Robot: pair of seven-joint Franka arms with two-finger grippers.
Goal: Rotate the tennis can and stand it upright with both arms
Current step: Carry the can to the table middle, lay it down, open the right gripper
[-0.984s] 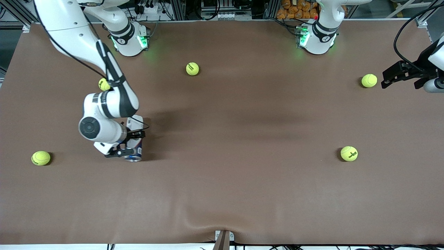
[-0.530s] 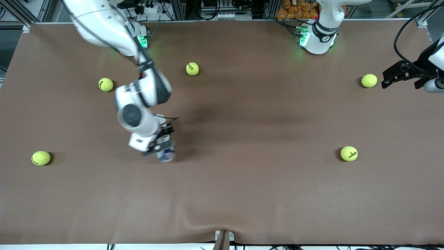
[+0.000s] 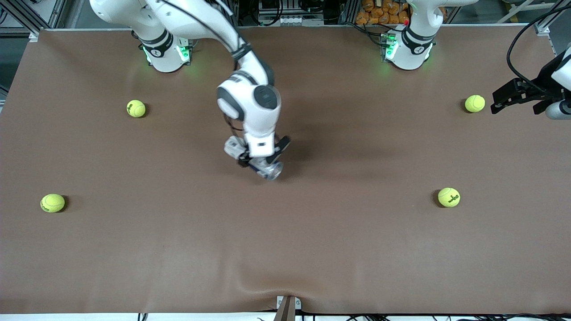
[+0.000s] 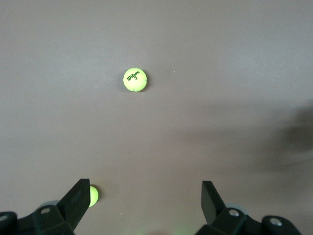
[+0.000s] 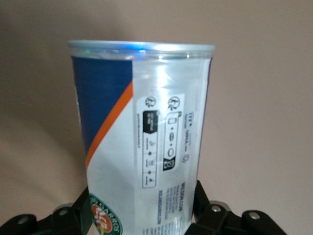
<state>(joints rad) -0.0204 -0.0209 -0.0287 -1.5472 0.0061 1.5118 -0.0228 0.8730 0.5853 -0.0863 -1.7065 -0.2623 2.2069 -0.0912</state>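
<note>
right hand (image 3: pixel 261 162): clamped on the tennis can (image 3: pixel 269 169) around its middle; carried over the middle of the counter (image 3: pixel 312 249), clear of every ball.
tennis can, right wrist view (image 5: pixel 142 142): runs straight out from between the two fingers (image 5: pixel 80 218); clear wall, navy panel with an orange stripe, white label.
left hand (image 3: pixel 513 96): fingers apart, holding nothing, waiting over the left arm's end of the counter beside a tennis ball (image 3: pixel 474 103).
risk, slip: my judgement is that a grip around the middle leaves both ends of the can hanging out; a quick wrist turn could swing or slide it in the fingers.
risk, handover: the left hand is well apart from the can; a mistimed release could drop it and let it roll.
writing, can: round red-and-green emblem (image 5: pixel 105 218), lettering incomplete; small print too fine to read.
writing, ball: "Wilson 3" on the ball (image 4: pixel 135 80) in the left wrist view.
</note>
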